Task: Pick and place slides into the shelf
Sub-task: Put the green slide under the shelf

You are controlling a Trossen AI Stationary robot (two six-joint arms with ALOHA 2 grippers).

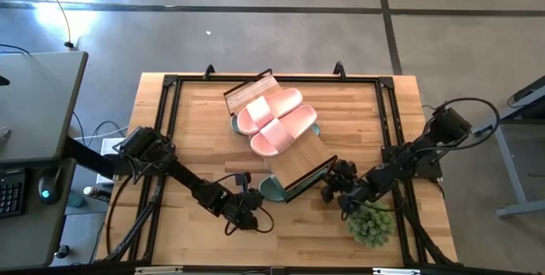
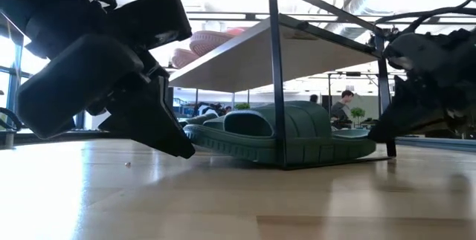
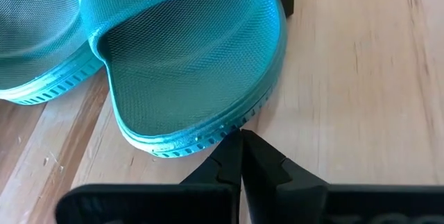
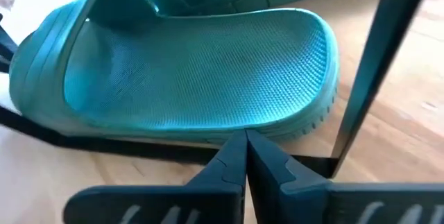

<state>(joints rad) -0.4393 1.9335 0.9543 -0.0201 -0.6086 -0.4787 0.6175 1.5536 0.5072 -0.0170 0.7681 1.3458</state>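
Observation:
The shelf (image 1: pixel 302 160), a light plank on a thin black frame, stands slantwise mid-table with two pink slides (image 1: pixel 272 122) lying on its top. Green slides (image 2: pixel 297 132) lie on the table under it. My left gripper (image 3: pixel 241 139) is shut, with its tips at the toe end of one green slide (image 3: pixel 194 78); in the high view it is near the front of the table (image 1: pixel 255 203). My right gripper (image 4: pixel 244 139) is shut too. It stands at the shelf's near right end (image 1: pixel 324 186), tips at the edge of the same green slide (image 4: pixel 194 78). My left gripper has its shut fingertips against the rim of the green slide's toe end, coming slanting down from the table's near left. The slide lies flat on the table, sole down. My right gripper's shut tips stand at the slide's long side edge (image 4: pixel 229 132), above the shelf's lower bar (image 4: pixel 139 148); I cannot tell whether they touch.
A small green potted plant (image 1: pixel 372 222) stands near the right front corner, close in front of my right arm. A black shelf post (image 4: pixel 374 64) rises just beside my right gripper. A black rail frame (image 1: pixel 170 83) runs around the tabletop. Bare wood lies at the front centre (image 1: pixel 298 237).

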